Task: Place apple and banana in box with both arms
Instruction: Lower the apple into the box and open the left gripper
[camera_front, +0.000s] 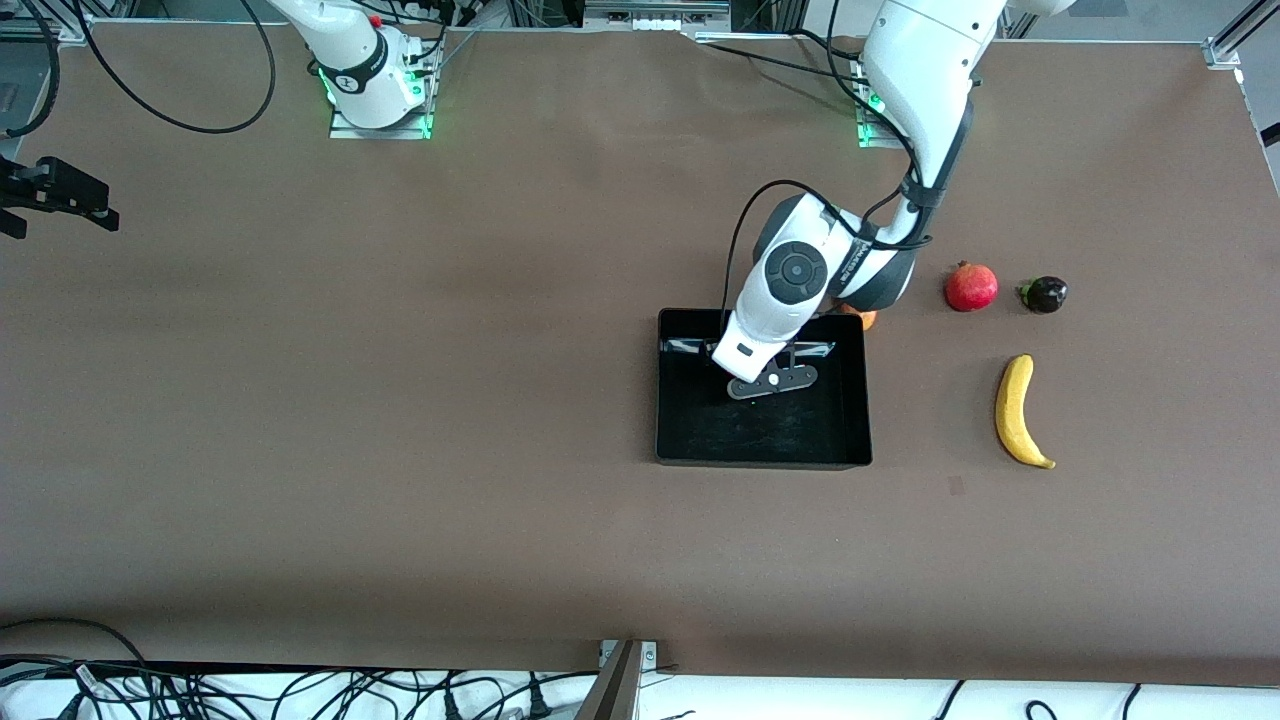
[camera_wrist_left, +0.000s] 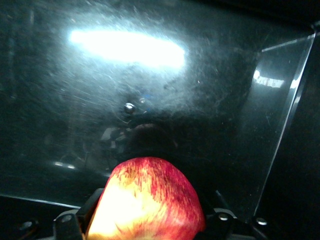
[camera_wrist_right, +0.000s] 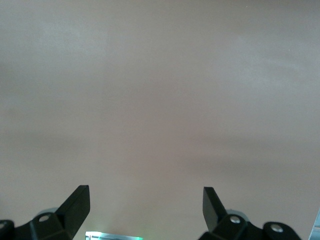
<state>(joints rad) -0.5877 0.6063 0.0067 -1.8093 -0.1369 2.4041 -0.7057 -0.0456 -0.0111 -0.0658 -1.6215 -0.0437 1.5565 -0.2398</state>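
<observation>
Apple (camera_wrist_left: 147, 200) clamped in the left gripper (camera_wrist_left: 145, 220) over the box (camera_front: 680, 440).
Its fingers were mostly hidden. The banana (camera_front: 1018, 410) lay beside the box; the right gripper (camera_wrist_right: 145, 205) waited over bare table (camera_front: 400, 400), fingers apart.

Front cam high, facing the arm bases, whole table (camera_front: 400, 450). Left wrist cam close inside box (camera_wrist_left: 150, 90), shared with front; right wrist: bare table.

box (camera_front: 762, 455) floor bare | banana (camera_front: 1018, 412) unobstructed, pomegranate (camera_front: 971, 287) near
</observation>
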